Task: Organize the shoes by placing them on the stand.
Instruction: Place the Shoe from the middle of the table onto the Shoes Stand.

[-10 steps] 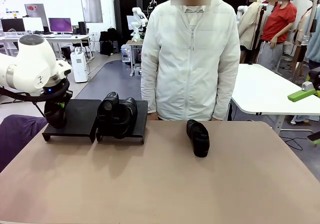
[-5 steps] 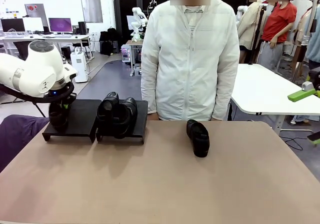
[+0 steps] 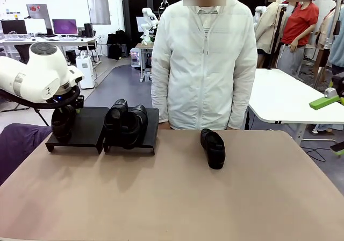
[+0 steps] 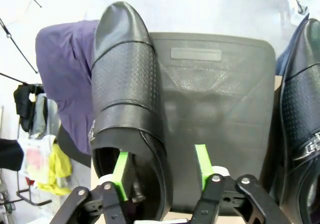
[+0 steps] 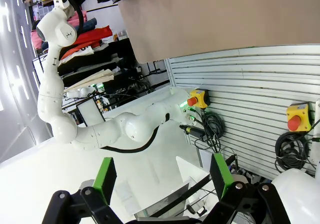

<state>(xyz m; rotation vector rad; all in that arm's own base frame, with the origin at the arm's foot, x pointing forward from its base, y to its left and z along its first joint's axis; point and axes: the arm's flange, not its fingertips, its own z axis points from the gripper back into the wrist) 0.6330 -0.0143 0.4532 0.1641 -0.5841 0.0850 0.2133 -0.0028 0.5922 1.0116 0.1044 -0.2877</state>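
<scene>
Two black stand platforms sit side by side at the table's far left. The left platform carries one shiny black shoe along its outer side. My left gripper hangs over that shoe's heel, open. One green pad is inside the shoe's opening; the other stands clear of its side wall. The right platform bears two shoes, one visible at the left wrist view's edge. Another shoe lies on the table right of centre. My right gripper is open, off the table.
A person in a white jacket stands at the far edge, behind the table's middle. A purple cloth hangs off the table's left side by the stand. The brown tabletop is bare in front. A white table stands farther right.
My left arm shifted slightly right and settled over the left platform. Its jaws spread apart, letting go of the shoe, which now rests on the platform.
</scene>
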